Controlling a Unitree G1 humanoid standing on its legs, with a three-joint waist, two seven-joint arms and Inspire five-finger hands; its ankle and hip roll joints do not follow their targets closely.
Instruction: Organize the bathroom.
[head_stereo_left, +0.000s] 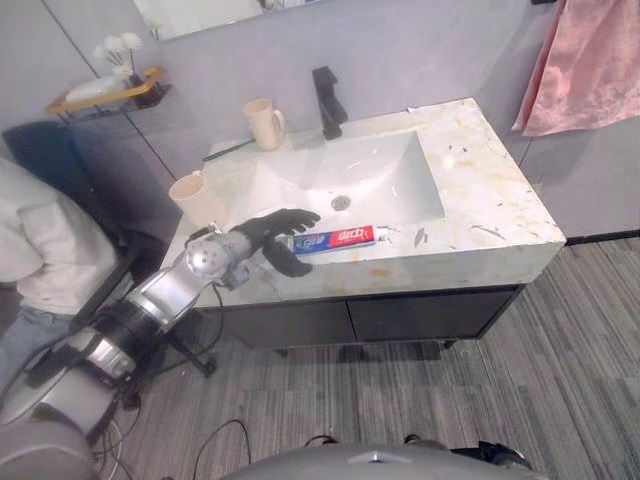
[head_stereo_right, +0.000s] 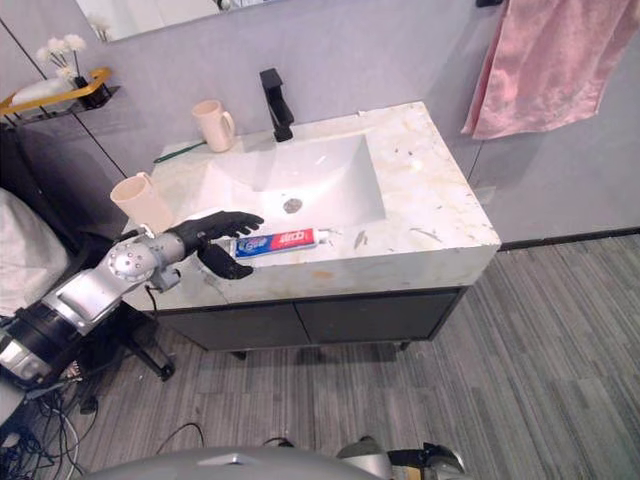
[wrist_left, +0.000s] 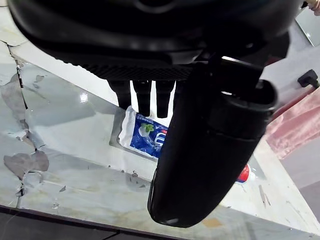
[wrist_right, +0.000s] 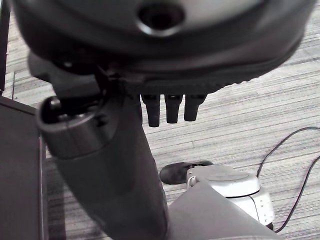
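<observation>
Grey plank flooring (head_stereo_left: 560, 400) is seen nearest, in front of a dark vanity cabinet (head_stereo_left: 400, 315) that carries a pale marble countertop (head_stereo_left: 490, 215).

Along the front edge of that countertop a toothpaste tube (head_stereo_left: 335, 239) is laid flat, its length running along the edge, between the edge and the sink basin (head_stereo_left: 350, 175). The left hand (head_stereo_left: 272, 232) is reached in over the counter's front left part, with its fingers held almost straight above the tube's crimped end and its thumb lowered on the near side of the tube. In the left wrist view the fingertips (wrist_left: 142, 97) are seen just over the tube's end, while the thumb is spread apart from them; nothing is gripped, and whether the fingertips touch the tube cannot be told. The right hand (wrist_right: 110, 165) is shown in its own wrist view hanging over the floor, fingers loosely extended and holding nothing.

At the counter's left edge a beige cup (head_stereo_left: 197, 198) is stood upright, close behind the left arm. Farther back, a second cup with a handle (head_stereo_left: 265, 124) is stood near the black faucet (head_stereo_left: 327, 103), and a thin green stick-like item (head_stereo_left: 228, 151) is laid beside it.

On the wall beyond, a small shelf (head_stereo_left: 105, 98) with white flowers (head_stereo_left: 118, 48) is mounted at the left, and a pink towel (head_stereo_left: 590, 65) is hung at the right. A person in a white top (head_stereo_left: 30, 240) is seen at the far left.
</observation>
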